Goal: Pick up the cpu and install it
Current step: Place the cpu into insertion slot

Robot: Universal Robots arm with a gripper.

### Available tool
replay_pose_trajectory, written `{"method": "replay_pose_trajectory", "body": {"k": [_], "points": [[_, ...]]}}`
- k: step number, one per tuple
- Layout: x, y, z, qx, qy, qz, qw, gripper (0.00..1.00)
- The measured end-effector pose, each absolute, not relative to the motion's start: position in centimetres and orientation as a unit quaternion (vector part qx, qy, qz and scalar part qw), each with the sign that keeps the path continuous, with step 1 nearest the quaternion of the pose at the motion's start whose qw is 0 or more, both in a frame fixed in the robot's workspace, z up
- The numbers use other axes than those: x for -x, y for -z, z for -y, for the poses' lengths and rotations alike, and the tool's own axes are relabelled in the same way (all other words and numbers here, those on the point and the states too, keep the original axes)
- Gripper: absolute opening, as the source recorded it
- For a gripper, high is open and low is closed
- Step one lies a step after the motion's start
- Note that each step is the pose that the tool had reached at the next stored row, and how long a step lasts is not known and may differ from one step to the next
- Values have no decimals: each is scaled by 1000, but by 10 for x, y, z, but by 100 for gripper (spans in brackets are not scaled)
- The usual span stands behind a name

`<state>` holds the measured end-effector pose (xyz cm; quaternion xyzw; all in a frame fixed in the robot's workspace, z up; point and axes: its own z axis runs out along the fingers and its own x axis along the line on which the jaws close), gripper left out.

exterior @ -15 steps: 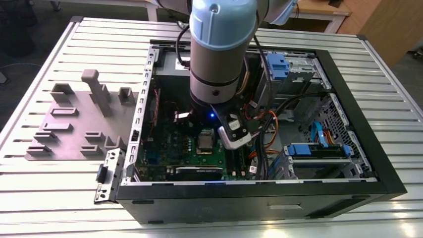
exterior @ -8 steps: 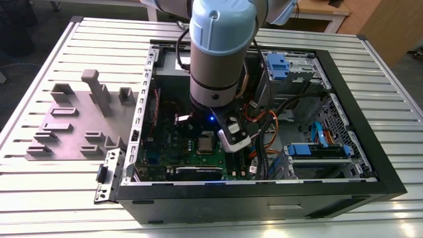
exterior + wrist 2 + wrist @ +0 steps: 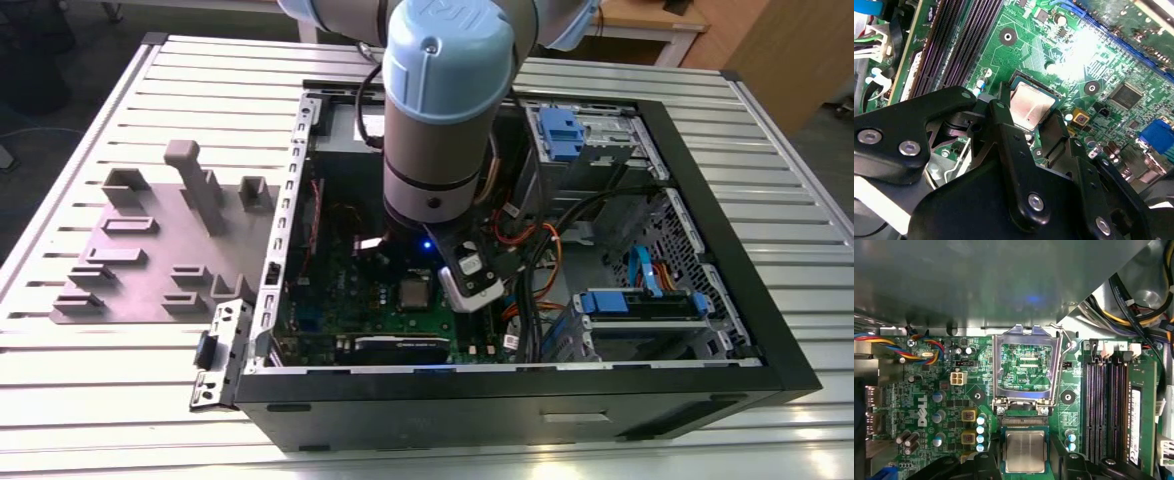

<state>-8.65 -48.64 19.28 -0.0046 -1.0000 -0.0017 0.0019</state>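
– Down inside the open computer case (image 3: 801, 380), the arm (image 3: 441, 120) is reaching onto the green motherboard (image 3: 929, 390). See the cpu (image 3: 1025, 451)?

– Yes, the silvery square. It's right at the socket, just beside the hinge of the raised socket frame (image 3: 997, 370).

– And the gripper (image 3: 1030, 111) has it. The black fingers (image 3: 1004, 130) are closed against two opposite edges of the chip.

– Is it seated or hovering?

– I can't tell. In the first wrist view a strip of socket contacts (image 3: 1024, 421) shows between the chip and the hinge. I'd guess it's not fully home, or not square over the opening.

– So that's the danger?

– The main one, I'd say. If the chip goes down shifted or tilted, one edge lands on the contacts and could bend them. A push from the arm would make it worse.

– What about letting go?

– If the fingers open while it sits crooked, it may rest on the socket wall and not drop in.

– Anything else to fret over?

– That frame stands upright very near the fingers. A knock could tip it down onto them or the chip. The memory slots (image 3: 1104, 405) also lie just beside the socket. And the cables (image 3: 561, 230) hang close on the exterior view's right, so the arm could snag one.
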Motion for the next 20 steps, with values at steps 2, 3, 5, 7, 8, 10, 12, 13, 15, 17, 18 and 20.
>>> {"method": "replay_pose_trajectory", "body": {"k": [2, 3, 5, 7, 8, 10, 12, 13, 15, 17, 18, 20], "points": [[86, -192, 486, 5, 2, 1000, 2, 47], [87, -191, 486, 5, 2, 1000, 2, 47], [87, -191, 486, 5, 2, 1000, 2, 47], [87, -191, 486, 5, 2, 1000, 2, 47], [87, -191, 486, 5, 2, 1000, 2, 47], [87, -190, 486, 5, 2, 1000, 2, 47], [87, -190, 486, 5, 2, 1000, 2, 47], [87, -189, 486, 5, 2, 1000, 2, 47], [87, -189, 486, 5, 3, 1000, 2, 47], [87, -189, 486, 5, 3, 1000, 2, 47], [87, -189, 486, 5, 3, 1000, 2, 47], [87, -189, 486, 5, 3, 1000, 2, 47]]}}
